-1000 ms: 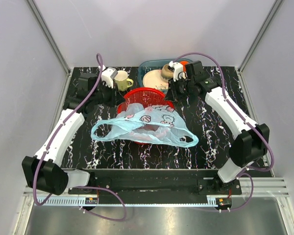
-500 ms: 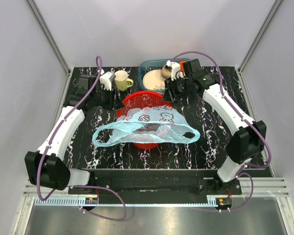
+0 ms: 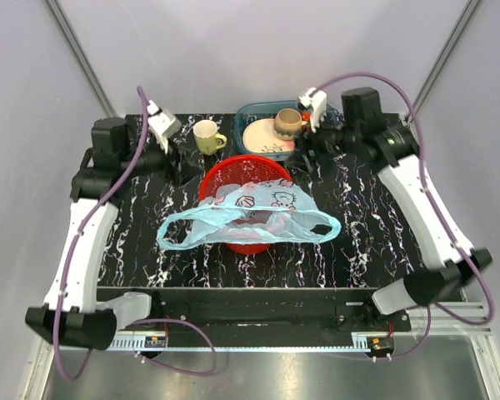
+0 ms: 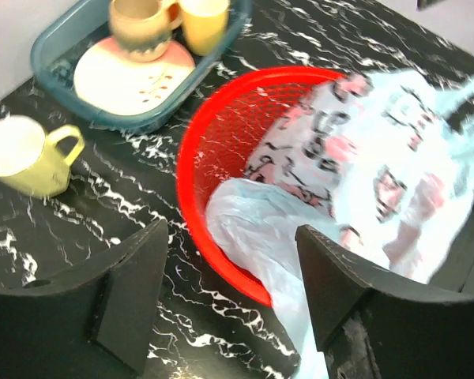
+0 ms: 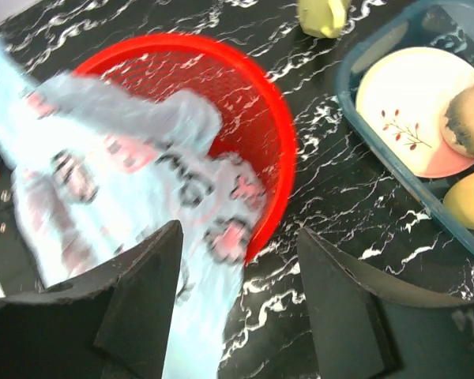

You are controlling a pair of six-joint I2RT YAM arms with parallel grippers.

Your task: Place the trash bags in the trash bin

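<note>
The light-blue trash bag (image 3: 250, 218) with pink and dark prints lies draped over the red mesh trash bin (image 3: 233, 171), its ends hanging past the rim on both sides. It also shows in the left wrist view (image 4: 355, 181) and the right wrist view (image 5: 103, 166), partly inside the bin (image 4: 205, 142) (image 5: 261, 126). My left gripper (image 3: 177, 163) is open and empty, raised left of the bin. My right gripper (image 3: 302, 148) is open and empty, raised right of the bin's far rim.
A teal dish tray (image 3: 254, 112) behind the bin holds a plate (image 3: 262, 133) and a brown mug (image 3: 287, 122). A yellow mug (image 3: 206, 136) stands on the table left of the tray. White walls enclose the table on three sides.
Both arms have pulled up and outward, away from the bin. The bag still lies over the bin.
</note>
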